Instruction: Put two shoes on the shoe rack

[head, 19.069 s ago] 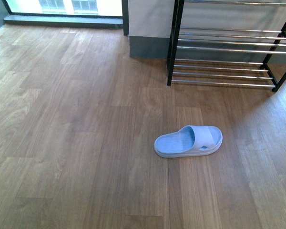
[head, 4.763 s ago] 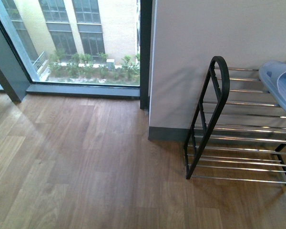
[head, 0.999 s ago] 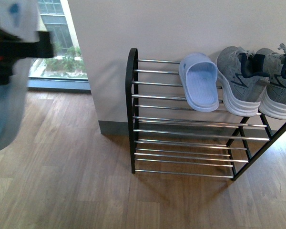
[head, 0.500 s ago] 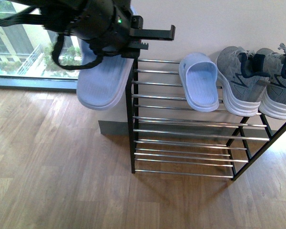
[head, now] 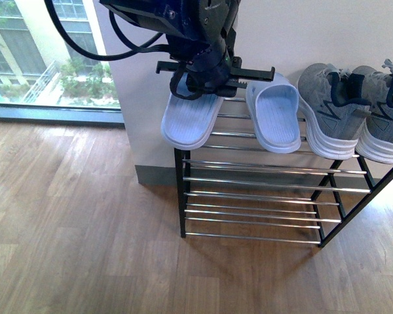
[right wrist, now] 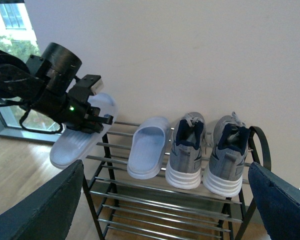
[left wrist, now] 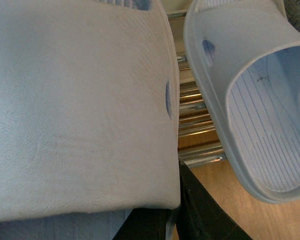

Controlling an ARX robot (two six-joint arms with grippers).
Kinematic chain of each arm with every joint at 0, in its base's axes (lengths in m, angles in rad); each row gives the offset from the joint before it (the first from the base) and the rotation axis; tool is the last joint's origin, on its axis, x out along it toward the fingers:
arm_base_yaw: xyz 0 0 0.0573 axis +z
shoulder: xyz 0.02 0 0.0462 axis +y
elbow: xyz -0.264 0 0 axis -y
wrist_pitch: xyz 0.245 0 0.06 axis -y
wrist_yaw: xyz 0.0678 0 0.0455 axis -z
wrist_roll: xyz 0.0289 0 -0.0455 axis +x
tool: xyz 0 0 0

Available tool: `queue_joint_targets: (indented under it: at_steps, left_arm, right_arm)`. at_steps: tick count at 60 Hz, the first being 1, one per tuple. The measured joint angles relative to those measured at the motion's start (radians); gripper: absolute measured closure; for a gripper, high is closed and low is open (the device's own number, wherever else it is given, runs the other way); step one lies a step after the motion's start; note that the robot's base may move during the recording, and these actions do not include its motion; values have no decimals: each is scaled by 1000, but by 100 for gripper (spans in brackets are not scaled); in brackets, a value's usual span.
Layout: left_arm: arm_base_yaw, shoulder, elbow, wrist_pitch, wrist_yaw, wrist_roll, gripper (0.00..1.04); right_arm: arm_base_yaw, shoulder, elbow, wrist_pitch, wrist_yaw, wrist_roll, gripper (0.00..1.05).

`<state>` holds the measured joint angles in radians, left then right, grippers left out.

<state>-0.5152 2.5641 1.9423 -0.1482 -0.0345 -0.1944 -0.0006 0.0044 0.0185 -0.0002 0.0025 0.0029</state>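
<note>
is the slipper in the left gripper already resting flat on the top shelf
No, the held slipper hangs tilted from the left gripper over the shoe rack's end, beside the placed slipper.

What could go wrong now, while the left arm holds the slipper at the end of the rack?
1. The held slipper overhangs the shoe rack end; released here, it might fall to the floor.
2. It is close beside the resting slipper; a sideways push by the left gripper might shift that one toward the grey sneakers.
</note>
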Motion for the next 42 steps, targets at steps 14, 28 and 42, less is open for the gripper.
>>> queue_joint_targets:
  at_steps: [14,28,42]
  left_arm:
    - [-9,181,303,-138,17,2,103]
    - [-20,376,642,-318,9,-11,103]
    - [-24,517,867,-435,4,-21,103]
  right_arm:
    - [0,0,0,0,0,0,9]
    - [0,0,0,0,0,0,9]
    - [0,0,0,0,0,0,9]
